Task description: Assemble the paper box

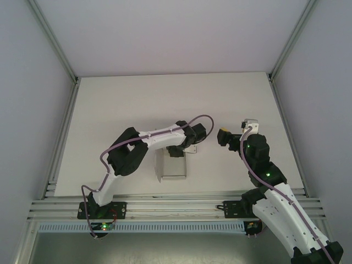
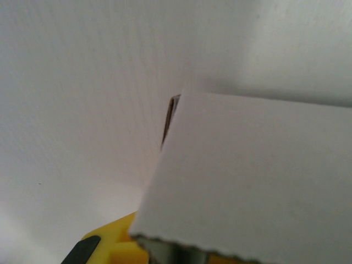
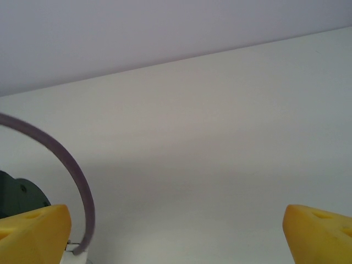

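The paper box (image 1: 171,168) is a piece of white card lying on the table at the middle, partly folded, with a side wall standing along its left edge. My left gripper (image 1: 184,147) is at the box's far end. In the left wrist view a white card panel (image 2: 258,181) runs down between the yellow fingers (image 2: 115,247), and the left gripper (image 2: 176,256) is shut on it. My right gripper (image 1: 223,137) hovers to the right of the box, apart from it. Its yellow fingertips (image 3: 33,234) stand wide apart, and the right gripper (image 3: 176,236) is open with nothing in it.
The white table (image 1: 137,104) stretches behind the arms to the back wall. Aluminium rails (image 1: 176,206) run along its near edge, and frame posts (image 1: 63,132) border it left and right. The left arm's purple cable (image 3: 77,176) arcs past the right gripper's left finger.
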`<action>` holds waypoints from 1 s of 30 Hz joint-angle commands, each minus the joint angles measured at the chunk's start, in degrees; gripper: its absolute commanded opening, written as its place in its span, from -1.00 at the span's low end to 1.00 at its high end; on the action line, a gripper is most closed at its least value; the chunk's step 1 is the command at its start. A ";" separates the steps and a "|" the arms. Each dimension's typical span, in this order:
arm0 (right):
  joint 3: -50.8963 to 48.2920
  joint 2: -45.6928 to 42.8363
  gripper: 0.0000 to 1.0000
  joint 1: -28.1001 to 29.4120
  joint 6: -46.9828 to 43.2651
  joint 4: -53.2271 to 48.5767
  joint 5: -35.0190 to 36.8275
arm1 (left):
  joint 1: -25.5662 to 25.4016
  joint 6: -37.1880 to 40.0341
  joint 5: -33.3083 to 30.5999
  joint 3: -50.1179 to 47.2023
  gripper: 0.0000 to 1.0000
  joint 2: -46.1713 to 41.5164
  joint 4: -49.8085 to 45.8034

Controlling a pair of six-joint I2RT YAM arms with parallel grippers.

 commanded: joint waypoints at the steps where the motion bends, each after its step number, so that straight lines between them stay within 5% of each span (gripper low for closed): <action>1: -0.88 -0.19 0.97 -0.54 -0.72 -0.18 1.01 | -0.79 3.58 -6.97 0.66 -1.00 4.20 3.65; 4: -0.91 -0.11 0.96 -0.58 -0.72 -0.17 1.05 | -1.20 4.36 -7.68 1.15 -0.86 4.11 4.44; 9: -0.99 -0.54 0.97 -0.66 -0.64 -0.49 0.79 | -1.34 4.58 -7.65 3.06 -0.34 2.90 3.67; 25: -1.12 -2.83 0.97 -1.01 -1.45 -1.19 -0.68 | -2.59 4.17 -4.77 4.95 0.42 -7.99 -0.76; 27: -1.20 -2.74 0.97 -1.00 -1.56 -0.98 -1.20 | -2.93 3.96 -3.21 4.32 1.00 -9.30 -1.57; 30: -1.21 -2.49 0.97 -1.12 -1.93 -0.56 -2.03 | -2.91 2.88 -1.67 2.57 1.00 -11.90 0.69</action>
